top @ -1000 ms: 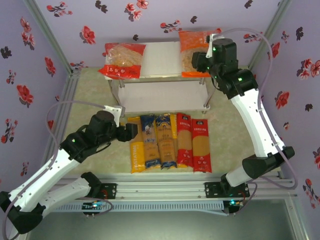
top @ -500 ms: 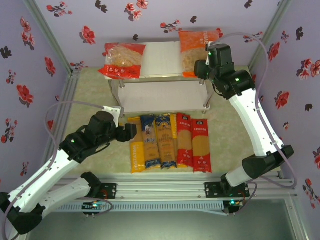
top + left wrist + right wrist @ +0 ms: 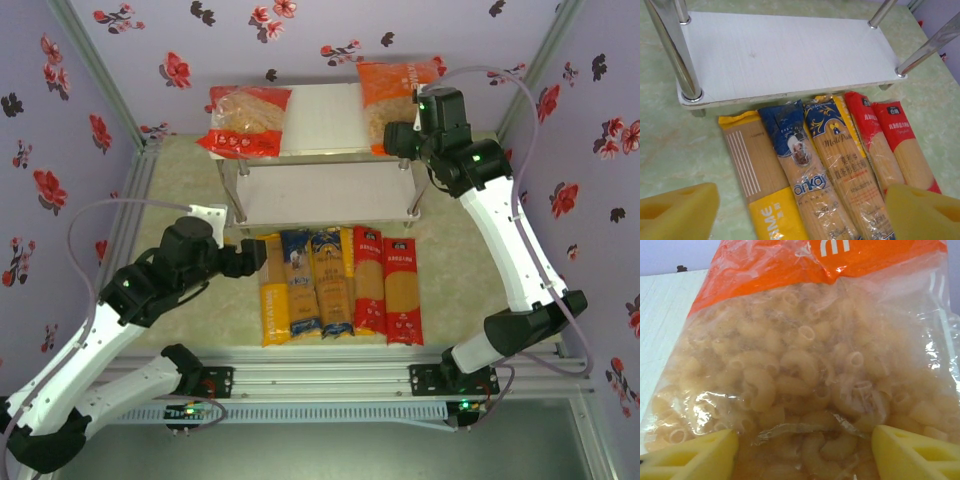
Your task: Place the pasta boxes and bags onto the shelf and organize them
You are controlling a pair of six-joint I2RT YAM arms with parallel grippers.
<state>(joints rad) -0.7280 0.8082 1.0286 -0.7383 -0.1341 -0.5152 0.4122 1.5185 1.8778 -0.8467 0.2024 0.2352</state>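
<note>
The white two-tier shelf stands at the back. A red-ended clear bag lies on the left of its top board and an orange macaroni bag on the right. My right gripper hovers open at that bag's near end, with the yellow fingers wide apart on either side of it. Several spaghetti packs lie side by side on the table: yellow-orange, blue and red. My left gripper is open above their left part.
The lower shelf board is bare, with metal legs at its corners just beyond the packs' far ends. Floral walls close in the cell on three sides. A metal rail runs along the near edge.
My right gripper has come down from the orange bag's right side to its near end. My left arm has drawn back slightly to the left.
</note>
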